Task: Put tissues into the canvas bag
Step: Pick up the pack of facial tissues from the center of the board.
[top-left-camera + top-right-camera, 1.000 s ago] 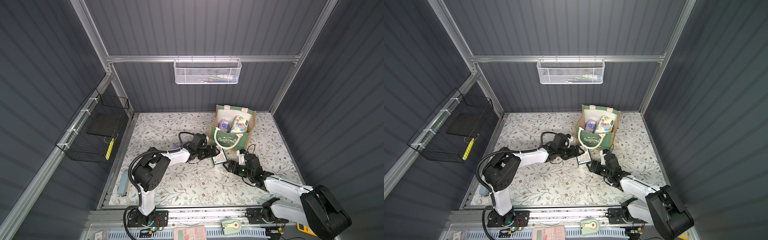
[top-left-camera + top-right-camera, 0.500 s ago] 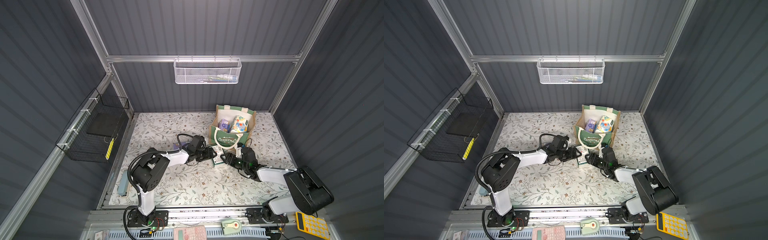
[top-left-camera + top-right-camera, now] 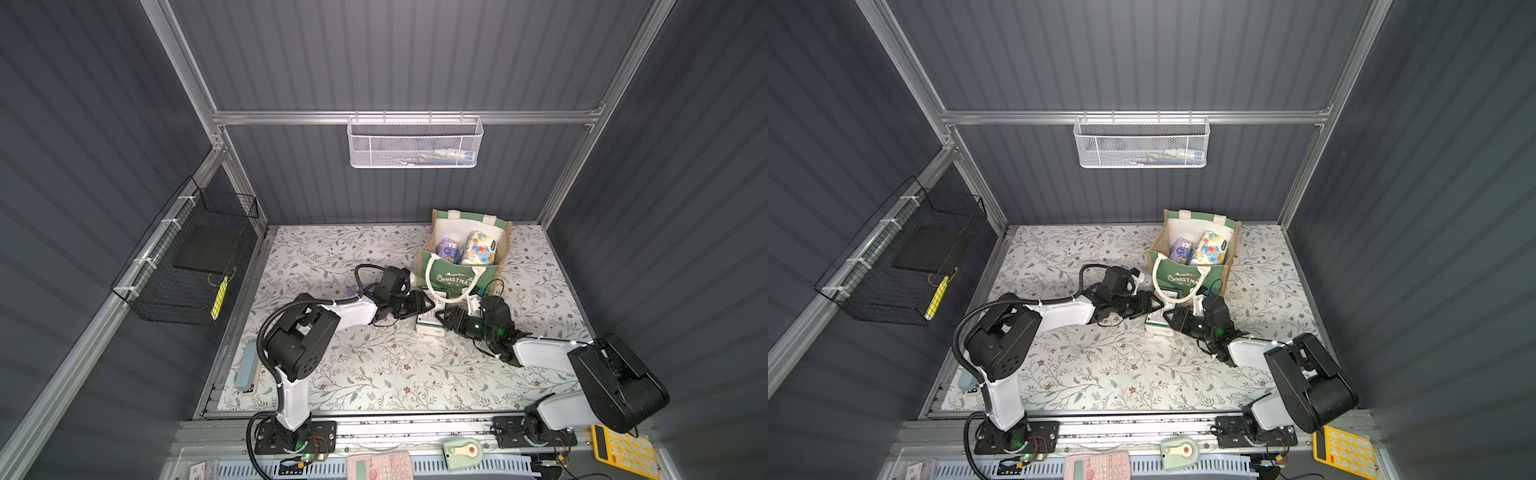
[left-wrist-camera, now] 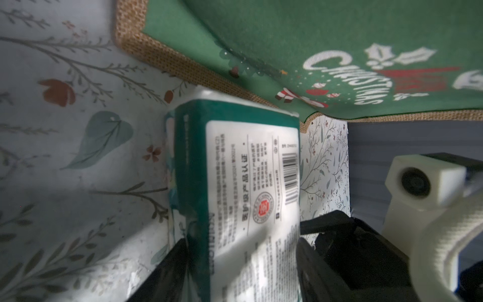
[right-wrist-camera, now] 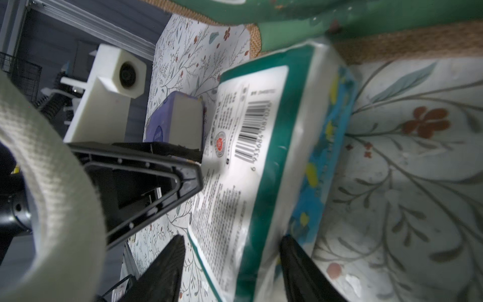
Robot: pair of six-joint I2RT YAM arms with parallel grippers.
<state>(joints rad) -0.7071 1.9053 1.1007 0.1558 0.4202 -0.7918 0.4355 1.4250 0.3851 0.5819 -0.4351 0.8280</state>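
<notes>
Right hand (image 3: 443,316) has swung in opposite left hand (image 3: 429,306); both straddle the green-white pack (image 4: 243,188), flat on the worktop (image 3: 332,374), long axis pointing at the canvas bag (image 3: 451,279), end against it. Clamped yet? Not yet.

High overhead in both top views, tilted down toward the dark grey ribbed back wall (image 3: 299,187). Far enough off to take in the whole floral-print table mat (image 3: 374,374), the left arm (image 3: 353,312) and the right arm (image 3: 544,356).

Left wrist: very near, low over the mat, facing the boxy green canvas bag with burlap edging (image 4: 287,39).

Right wrist: equally near, facing roughly the opposite way.

Shared by both wrist views: the dark green-and-white plastic-wrapped tissue pack (image 4: 248,183). Also caught in either: the opposite arm's white block-shaped camera housing (image 5: 117,78).
</notes>
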